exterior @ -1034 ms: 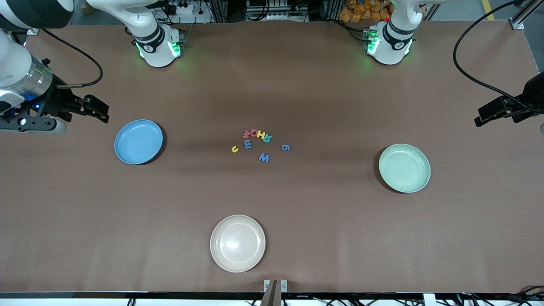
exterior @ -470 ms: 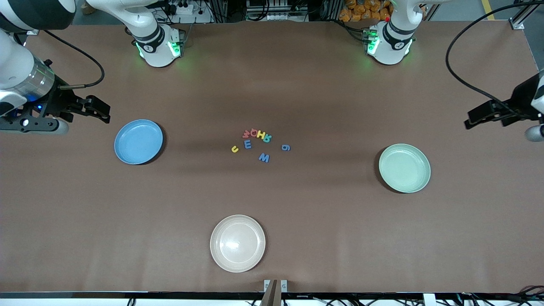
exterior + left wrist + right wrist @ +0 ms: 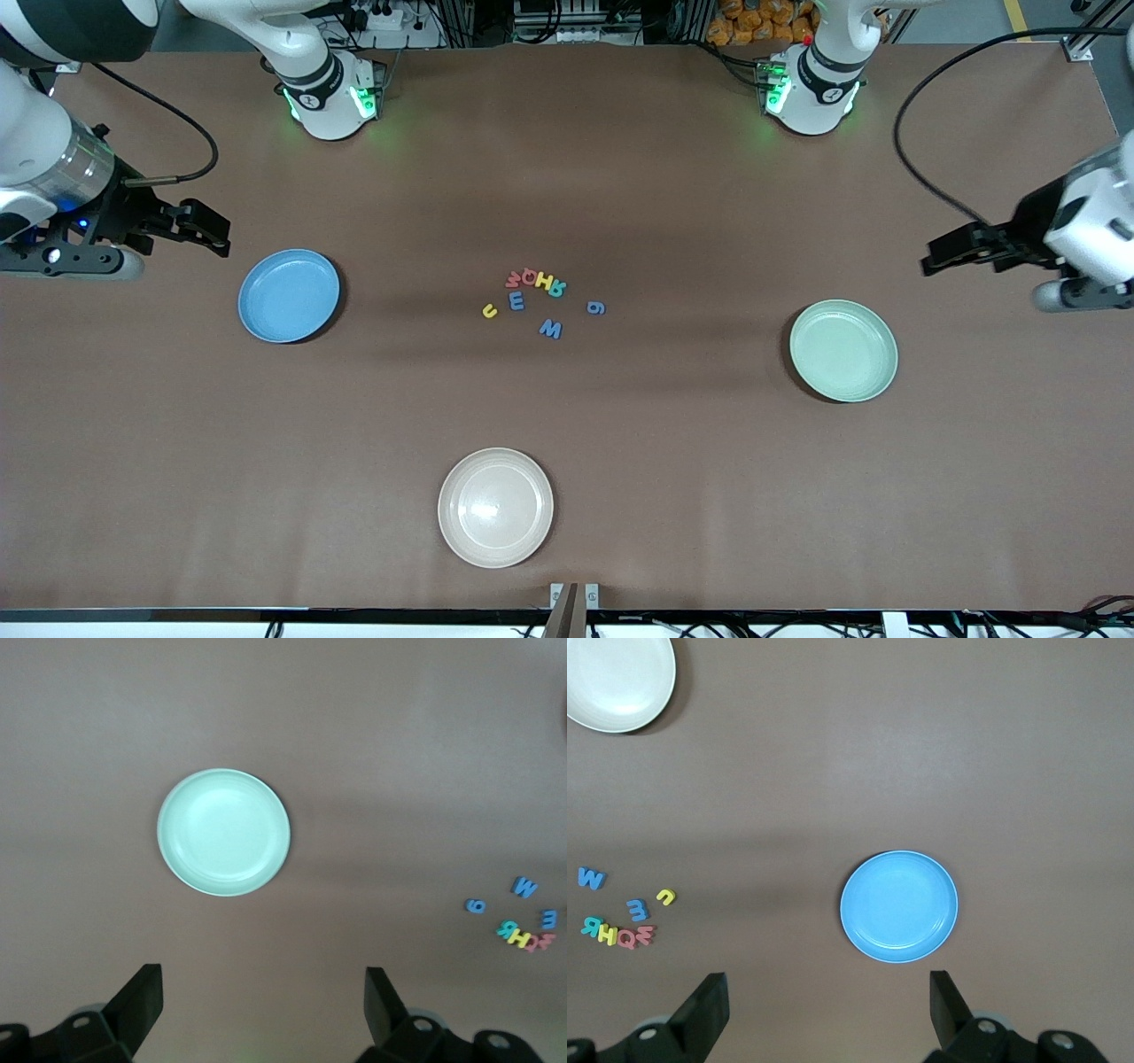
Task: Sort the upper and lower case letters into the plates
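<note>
**Letters all unsorted in the middle, left arm starts creeping in**

Letters (image 3: 540, 299) sit in a little cluster at the middle of the table, none in a plate yet. In the front view, the blue plate (image 3: 289, 295) lies toward the right arm's end, the mint green plate (image 3: 843, 350) toward the left arm's end, and a cream plate (image 3: 495, 507) sits nearest the camera. What's changed over the last second: the left gripper (image 3: 941, 257) has slid inward from the table's edge and now hangs close to the mint green plate. The right gripper (image 3: 208, 235) has barely budged; it hovers by the blue plate and looks like it's waiting. The letters and plates haven't moved at all.

Left wrist view: the mint green plate (image 3: 223, 832) is empty, the letters (image 3: 523, 920) lie well apart from it, and the left gripper's fingers (image 3: 142, 992) are spread wide with nothing between them.

Right wrist view: same deal. The blue plate (image 3: 898, 905) is empty, the letters (image 3: 620, 912) lie off to one side, and the fingers (image 3: 709, 1003) are wide apart and holding nothing.

So my read is that sorting hasn't really begun, and the left arm is probably heading for the first pick.
</note>
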Controlling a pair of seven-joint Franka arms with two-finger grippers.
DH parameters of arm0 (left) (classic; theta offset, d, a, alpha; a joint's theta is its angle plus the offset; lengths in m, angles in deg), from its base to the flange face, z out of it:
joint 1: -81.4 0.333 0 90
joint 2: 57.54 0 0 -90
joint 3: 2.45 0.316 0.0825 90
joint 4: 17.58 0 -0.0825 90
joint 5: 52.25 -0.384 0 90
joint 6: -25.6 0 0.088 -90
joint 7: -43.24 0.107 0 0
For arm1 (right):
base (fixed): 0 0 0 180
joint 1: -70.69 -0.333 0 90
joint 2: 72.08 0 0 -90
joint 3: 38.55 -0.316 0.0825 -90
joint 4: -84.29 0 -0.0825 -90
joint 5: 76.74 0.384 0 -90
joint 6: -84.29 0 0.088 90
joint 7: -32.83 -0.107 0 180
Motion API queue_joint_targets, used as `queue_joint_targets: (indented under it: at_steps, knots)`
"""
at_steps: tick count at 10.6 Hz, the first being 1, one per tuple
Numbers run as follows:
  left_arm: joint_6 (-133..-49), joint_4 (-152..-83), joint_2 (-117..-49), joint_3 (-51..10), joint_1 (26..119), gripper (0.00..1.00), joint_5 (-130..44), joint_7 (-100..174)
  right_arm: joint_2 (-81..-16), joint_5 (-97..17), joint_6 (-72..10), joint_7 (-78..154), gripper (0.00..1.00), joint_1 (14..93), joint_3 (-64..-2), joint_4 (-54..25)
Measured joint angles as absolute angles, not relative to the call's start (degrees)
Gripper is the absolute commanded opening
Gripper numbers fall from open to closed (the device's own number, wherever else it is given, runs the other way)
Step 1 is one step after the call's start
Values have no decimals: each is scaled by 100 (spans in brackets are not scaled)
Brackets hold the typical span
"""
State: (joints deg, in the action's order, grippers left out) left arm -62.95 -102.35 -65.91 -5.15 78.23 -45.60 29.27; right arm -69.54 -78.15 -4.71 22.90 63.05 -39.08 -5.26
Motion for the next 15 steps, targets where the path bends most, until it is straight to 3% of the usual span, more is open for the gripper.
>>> queue_joint_targets:
  at_steps: [7, 11, 15]
  knots:
    - [-6575, -10265, -7623, -856, 6405, 100, -4382, -1032, -6937, -7815, -325, 2290, 100, 6302, -3898, -536]
    - [-7566, -10267, -8596, -873, 5469, 100, -3945, -2669, -6914, -7815, -322, 2290, 100, 6301, -3898, -541]
    - [-8488, -10248, -9082, -865, 5342, 100, -2854, -2768, -6913, -7815, -322, 2290, 100, 6301, -3899, -540]
